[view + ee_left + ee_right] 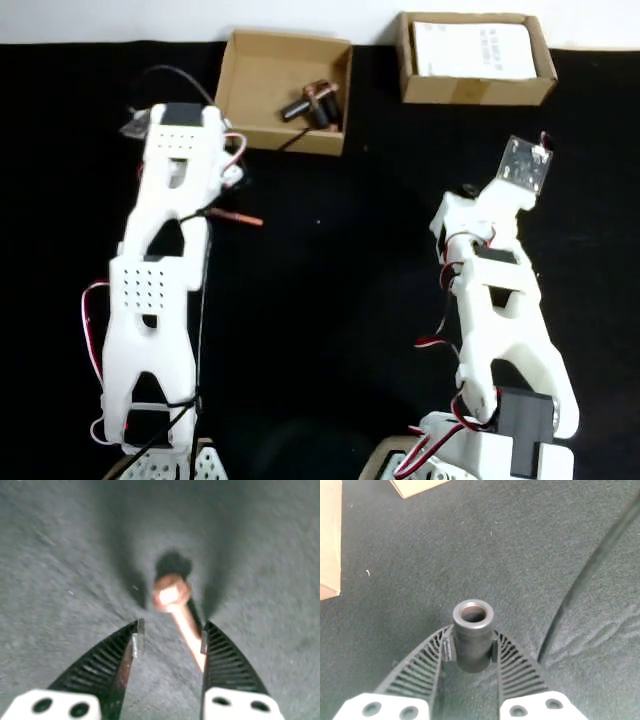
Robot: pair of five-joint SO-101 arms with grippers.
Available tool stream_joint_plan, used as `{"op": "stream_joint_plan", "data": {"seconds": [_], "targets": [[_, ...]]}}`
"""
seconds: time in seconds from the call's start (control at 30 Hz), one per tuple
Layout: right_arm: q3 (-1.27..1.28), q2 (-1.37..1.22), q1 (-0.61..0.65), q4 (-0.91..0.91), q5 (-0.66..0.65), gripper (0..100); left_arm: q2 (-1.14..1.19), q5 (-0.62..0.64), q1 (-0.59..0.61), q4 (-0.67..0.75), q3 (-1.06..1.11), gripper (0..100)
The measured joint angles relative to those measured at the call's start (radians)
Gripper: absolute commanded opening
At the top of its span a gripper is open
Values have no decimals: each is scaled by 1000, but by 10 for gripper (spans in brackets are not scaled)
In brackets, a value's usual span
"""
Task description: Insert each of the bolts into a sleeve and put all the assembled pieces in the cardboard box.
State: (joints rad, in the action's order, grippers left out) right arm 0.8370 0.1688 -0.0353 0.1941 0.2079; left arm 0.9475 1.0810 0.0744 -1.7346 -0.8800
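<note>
Short of the cardboard box (255,85), my left pincer (170,630) stands open around the bolt (179,611) on the tabletop (60,555); my right pincer (472,641) grips the sleeve (473,630). I fear closing may roll the bolt aside: it hugs one finger (222,665). Its long axis follows the gap, head away from the wrist.

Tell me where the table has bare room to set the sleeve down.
The widest bare patch is the black table between the two arms, short of the cardboard box holding pieces. A smaller strip lies between the right arm and the table's right edge. It is crowded by the left arm, around the bolt, and inside that box.
</note>
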Motion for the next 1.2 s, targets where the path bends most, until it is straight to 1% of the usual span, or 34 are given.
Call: {"op": "stream_joint_plan", "data": {"seconds": [0.13, 0.27, 0.47, 0.57, 0.73, 0.8, 0.87, 1.0, 1.1, 1.2], "targets": [[0, 0, 0, 0, 0, 8, 2, 0, 8, -5, 0, 129], [0, 0, 0, 0, 0, 8, 2, -61, 8, -5, 0, 4], [0, 0, 0, 0, 0, 8, 0, -198, 8, -8, 0, 8], [0, 0, 0, 0, 0, 8, 0, -299, 8, -9, 0, 8], [0, 0, 0, 0, 0, 8, 0, -583, 3, -12, 0, 9], [0, 0, 0, 0, 0, 8, 0, -631, -9, -12, 0, 9], [0, 0, 0, 0, 0, 8, 0, -632, -21, -14, -2, 10], [0, 0, 0, 0, 0, 8, -15, -503, -28, -18, -2, 10], [0, 0, 0, 0, 0, 8, -57, -479, -28, -18, 0, 12], [0, 0, 0, 0, 0, 8, -114, -468, -28, -20, 44, 74]]}}
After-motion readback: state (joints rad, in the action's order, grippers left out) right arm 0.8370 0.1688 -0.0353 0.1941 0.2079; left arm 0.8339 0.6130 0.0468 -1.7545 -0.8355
